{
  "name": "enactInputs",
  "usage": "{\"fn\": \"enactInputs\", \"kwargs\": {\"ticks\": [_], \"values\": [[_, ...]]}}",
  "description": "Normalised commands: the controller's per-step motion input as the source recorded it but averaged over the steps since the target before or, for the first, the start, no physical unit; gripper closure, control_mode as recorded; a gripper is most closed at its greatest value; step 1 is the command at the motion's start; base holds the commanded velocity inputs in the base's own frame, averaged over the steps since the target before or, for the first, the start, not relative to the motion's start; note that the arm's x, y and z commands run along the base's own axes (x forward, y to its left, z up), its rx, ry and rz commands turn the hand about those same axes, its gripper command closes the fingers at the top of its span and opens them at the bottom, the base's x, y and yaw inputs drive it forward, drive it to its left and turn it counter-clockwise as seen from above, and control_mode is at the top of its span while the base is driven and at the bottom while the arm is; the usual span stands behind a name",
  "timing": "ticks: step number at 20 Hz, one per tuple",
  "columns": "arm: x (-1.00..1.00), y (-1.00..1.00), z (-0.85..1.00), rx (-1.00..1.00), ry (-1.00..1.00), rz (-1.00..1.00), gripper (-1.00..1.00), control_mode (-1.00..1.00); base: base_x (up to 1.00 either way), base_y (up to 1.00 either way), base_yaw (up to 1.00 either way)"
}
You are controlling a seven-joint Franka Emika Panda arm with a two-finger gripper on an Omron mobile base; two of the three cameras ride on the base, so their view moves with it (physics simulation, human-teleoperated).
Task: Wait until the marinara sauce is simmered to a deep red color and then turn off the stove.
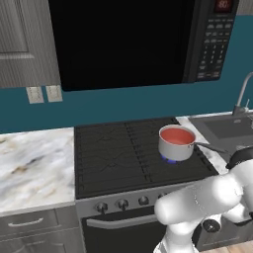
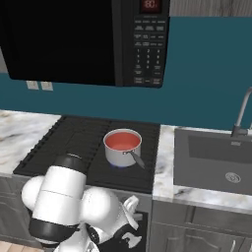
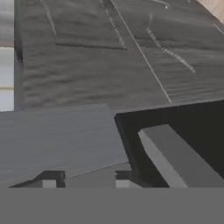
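Gripper [image 3: 83,180] tips stand apart, nothing visibly between them; whether gripping, cannot tell. Gripper close against stove [image 1: 113,153] front, by oven handle [image 3: 179,157]. Marinara sauce [image 1: 177,136], salmon-red, in saucepan [image 1: 174,148] on stove's right burner over blue flame.

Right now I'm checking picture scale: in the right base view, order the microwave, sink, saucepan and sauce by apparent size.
1. Microwave, largest, though cut off by the frame.
2. Sink, also cut off at the right edge.
3. Saucepan.
4. Sauce, the disc inside the saucepan, smallest.

Stove [image 1: 118,153] grate carries steel saucepan [image 1: 176,144].
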Motion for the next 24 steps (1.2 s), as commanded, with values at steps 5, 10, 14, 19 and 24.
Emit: {"fn": "enactInputs", "kwargs": {"ticks": [5,10,14,19,24], "values": [[-0.18,-0.77,0.00,1.00,0.42,-0.17,1.00,-1.00,0.00,0.00,0.00],[-0.01,-0.54,0.00,0.98,0.46,-0.24,1.00,-1.00,0.00,0.00,0.00],[0.00,-0.40,0.00,0.92,0.47,-0.26,1.00,-1.00,0.00,0.00,0.00],[0.03,-0.32,0.00,0.73,0.43,-0.24,1.00,-1.00,0.00,0.00,0.00],[0.06,-0.06,0.00,0.03,0.08,-0.01,1.00,-1.00,0.00,0.00,0.00]]}}
